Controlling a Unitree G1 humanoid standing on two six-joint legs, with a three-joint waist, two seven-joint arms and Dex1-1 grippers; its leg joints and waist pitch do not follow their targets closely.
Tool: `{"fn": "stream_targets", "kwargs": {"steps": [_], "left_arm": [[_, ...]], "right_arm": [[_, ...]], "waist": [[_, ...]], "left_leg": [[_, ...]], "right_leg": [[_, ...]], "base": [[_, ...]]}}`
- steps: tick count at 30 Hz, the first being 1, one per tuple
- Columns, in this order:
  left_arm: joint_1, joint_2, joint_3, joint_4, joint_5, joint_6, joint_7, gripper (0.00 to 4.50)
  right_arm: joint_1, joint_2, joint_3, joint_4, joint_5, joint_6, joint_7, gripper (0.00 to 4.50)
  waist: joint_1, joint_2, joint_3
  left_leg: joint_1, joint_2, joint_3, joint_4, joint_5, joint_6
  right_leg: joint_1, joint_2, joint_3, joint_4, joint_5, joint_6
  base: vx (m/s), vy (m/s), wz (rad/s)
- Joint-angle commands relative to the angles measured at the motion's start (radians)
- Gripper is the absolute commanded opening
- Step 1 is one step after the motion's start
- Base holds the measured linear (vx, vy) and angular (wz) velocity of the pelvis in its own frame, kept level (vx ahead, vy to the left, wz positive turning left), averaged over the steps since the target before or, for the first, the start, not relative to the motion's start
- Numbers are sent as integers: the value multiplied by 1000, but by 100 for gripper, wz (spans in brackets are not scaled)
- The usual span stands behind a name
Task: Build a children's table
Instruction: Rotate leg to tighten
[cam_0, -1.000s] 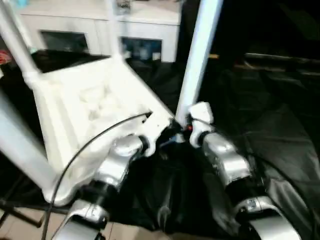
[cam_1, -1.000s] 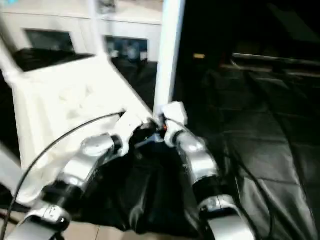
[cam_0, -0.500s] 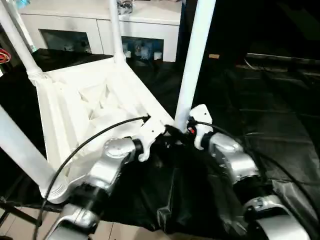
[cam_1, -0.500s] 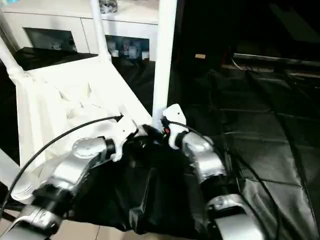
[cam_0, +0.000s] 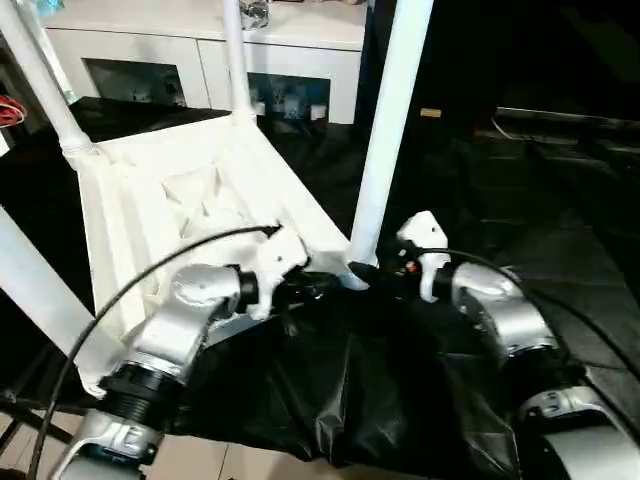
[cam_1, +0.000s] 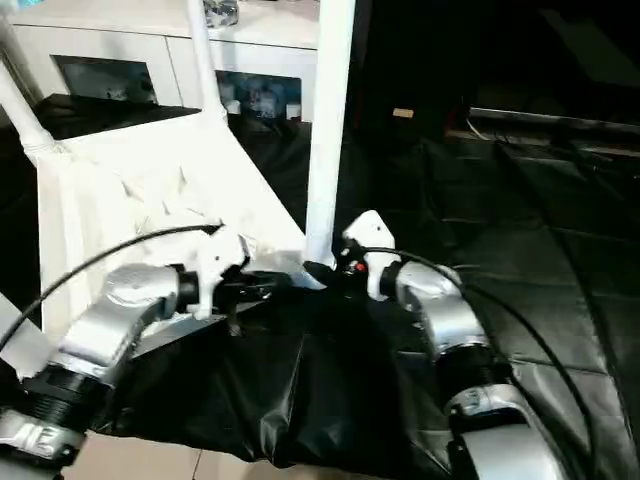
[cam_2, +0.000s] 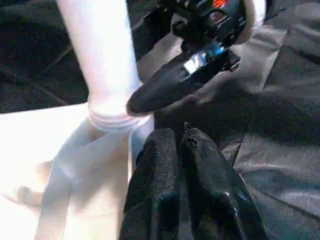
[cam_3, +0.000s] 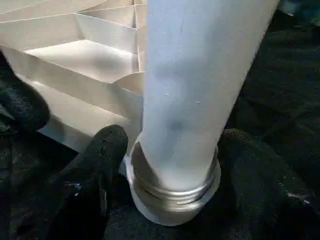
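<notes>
Right hand (cam_3: 170, 165): fingers apart, straddling the base of the near leg (cam_0: 388, 130), not clamped.
Left hand (cam_2: 182, 145): fingers nearly together, empty, just beside that corner socket (cam_3: 172, 197).
Tabletop (cam_0: 170, 210): centre-left of frame, upside down on the black-draped worktop (cam_0: 560, 200), ribs up, legs standing.
Handling: likely light, stiff, smooth plastic; tall legs give leverage.
Hold: low on the leg, near the socket.
</notes>
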Motion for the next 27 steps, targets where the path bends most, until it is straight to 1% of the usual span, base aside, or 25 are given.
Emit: {"fn": "stream_targets", "kwargs": {"steps": [1,2,3,5,8,9,11,12,14,15,18,19,20,21,26,27], "left_arm": [[-25,5,0,27,28,22,49,71],[-32,3,1,39,39,23,67,91],[-40,2,3,51,47,21,83,91],[-55,3,4,77,69,14,113,111],[-63,5,-1,89,79,20,126,138],[-65,6,-6,92,85,26,132,138],[-65,2,-15,90,78,49,124,138],[-63,0,-20,82,69,66,114,138],[-56,-6,-31,70,50,86,86,138],[-53,-10,-32,71,41,87,77,138],[-56,-26,-22,82,28,92,85,138],[-57,-26,-22,84,29,90,85,138],[-65,-25,-29,108,43,73,89,138],[-67,-25,-31,114,47,69,90,138],[-99,-26,-48,183,93,30,126,138],[-111,-27,-48,205,99,22,142,138]], "right_arm": [[-8,-12,-3,-16,6,-9,17,336],[-8,-13,-2,-17,6,-11,16,336],[-7,-14,-1,-18,5,-11,16,336],[-4,-18,5,-21,7,-14,17,336],[-1,-19,7,-23,5,-17,19,336],[0,-19,7,-22,4,-19,19,336],[0,-17,5,-22,4,-18,18,336],[0,-17,4,-22,3,-18,18,336],[0,-16,3,-21,3,-18,16,336],[0,-16,3,-19,3,-19,13,336],[2,-17,3,-18,3,-21,10,336],[2,-17,3,-18,3,-21,10,336],[6,-18,5,-19,-1,-26,7,336],[6,-18,6,-20,-2,-26,6,336],[12,-16,9,-27,-4,-28,5,336],[13,-15,11,-30,-3,-27,6,336]], "waist": [[4,5,-69],[5,5,-69],[6,4,-69],[9,3,-69],[14,2,-71],[16,6,-70],[16,4,-70],[18,9,-70],[17,6,-70],[18,12,-70],[17,9,-70],[17,9,-70],[16,10,-70],[15,9,-69],[15,11,-69],[15,12,-70]], "left_leg": [[14,38,-16,-62,-187,52],[16,38,-16,-62,-191,52],[15,37,-17,-62,-194,50],[16,37,-17,-62,-199,46],[15,37,-17,-61,-190,45],[15,38,-18,-62,-192,45],[15,37,-17,-61,-194,44],[15,37,-18,-62,-192,42],[15,36,-17,-62,-196,41],[16,37,-18,-62,-203,39],[14,36,-18,-62,-208,38],[14,36,-18,-62,-210,39],[14,36,-19,-62,-211,40],[15,34,-18,-61,-218,41],[16,35,-19,-62,-222,40],[16,35,-20,-62,-221,39]], "right_leg": [[51,-57,44,-60,-144,-266],[51,-57,44,-60,-144,-265],[51,-57,44,-61,-149,-261],[52,-58,44,-63,-165,-256],[52,-60,45,-62,-158,-255],[51,-61,45,-62,-160,-256],[51,-60,44,-62,-160,-256],[51,-60,44,-61,-155,-258],[51,-60,44,-62,-158,-260],[50,-60,44,-64,-162,-261],[52,-59,44,-63,-151,-268],[53,-60,44,-64,-156,-265],[53,-60,43,-64,-159,-264],[51,-58,43,-67,-172,-258],[50,-57,43,-68,-174,-252],[52,-58,43,-66,-171,-251]], "base": [[0,0,0],[0,0,0],[0,0,0],[0,0,0],[0,0,0],[0,0,0],[0,0,0],[0,0,0],[0,0,0],[0,0,0],[0,0,0],[0,0,0],[0,0,0],[0,0,0],[0,0,0],[0,0,0]]}}
